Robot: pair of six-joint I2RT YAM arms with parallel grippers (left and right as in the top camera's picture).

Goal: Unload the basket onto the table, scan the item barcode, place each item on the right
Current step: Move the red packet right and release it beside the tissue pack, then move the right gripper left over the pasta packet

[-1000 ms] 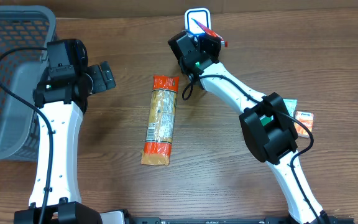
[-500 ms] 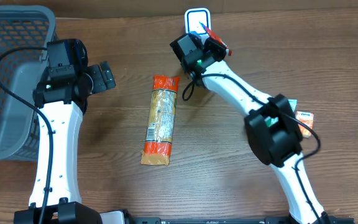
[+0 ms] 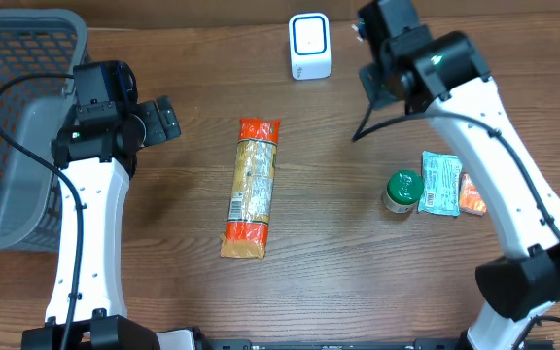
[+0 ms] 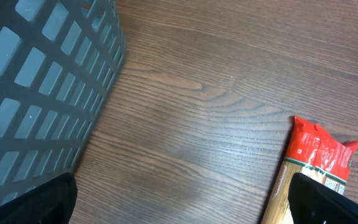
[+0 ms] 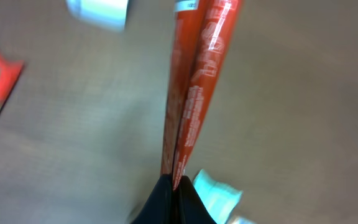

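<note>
In the right wrist view my right gripper point(image 5: 174, 183) is shut on the lower edge of a thin red packet point(image 5: 194, 87), which stands on edge away from the camera. The white scanner point(image 3: 310, 46) with its blue-rimmed window stands at the table's back; it is a pale blur point(image 5: 98, 11) in the right wrist view, up and left of the packet. My right arm point(image 3: 426, 63) is now right of the scanner and hides its own fingers from above. My left gripper point(image 3: 163, 122) stands open over bare wood, its dark fingertips point(image 4: 27, 202) far apart.
A long pasta packet with orange ends point(image 3: 253, 187) lies mid-table, its red end point(image 4: 319, 162) near my left gripper. A grey mesh basket point(image 3: 17, 126) fills the left side. A green-lidded jar point(image 3: 402, 190), a teal packet point(image 3: 439, 182) and an orange packet point(image 3: 472, 192) lie at the right.
My right arm has swung right, away from the scanner, carrying the red packet. The jar and small packets have come into view. The left arm has not moved.
</note>
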